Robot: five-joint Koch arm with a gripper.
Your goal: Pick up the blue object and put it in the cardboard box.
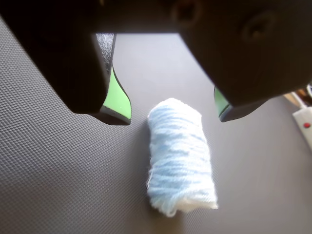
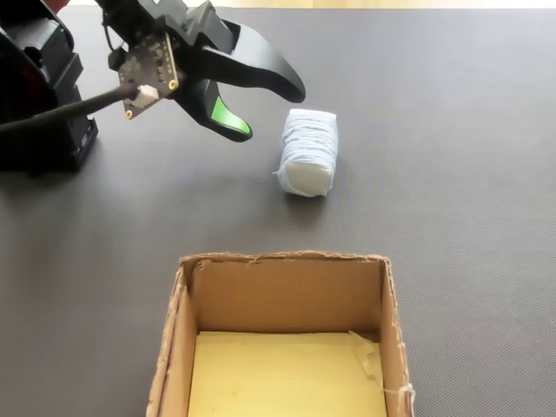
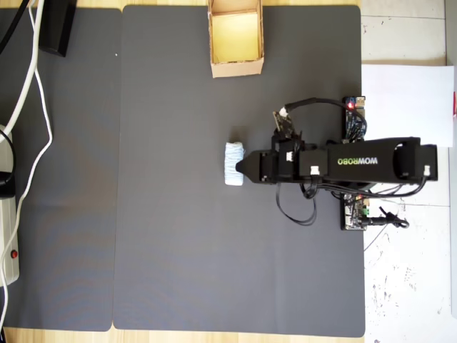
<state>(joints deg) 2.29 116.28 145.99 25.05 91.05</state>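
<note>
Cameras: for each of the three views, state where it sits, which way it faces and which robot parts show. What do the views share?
Wrist view: on the arm's wrist, looking down past the open end effector at the blue roll.
Fixed view: beyond the cardboard box, facing the arm; end effector and base show.
Overhead view: above the mat, straight down; whole arm shows.
Shared: roll in all three; box in two.

Gripper (image 1: 173,113) low, jaws wide apart
</note>
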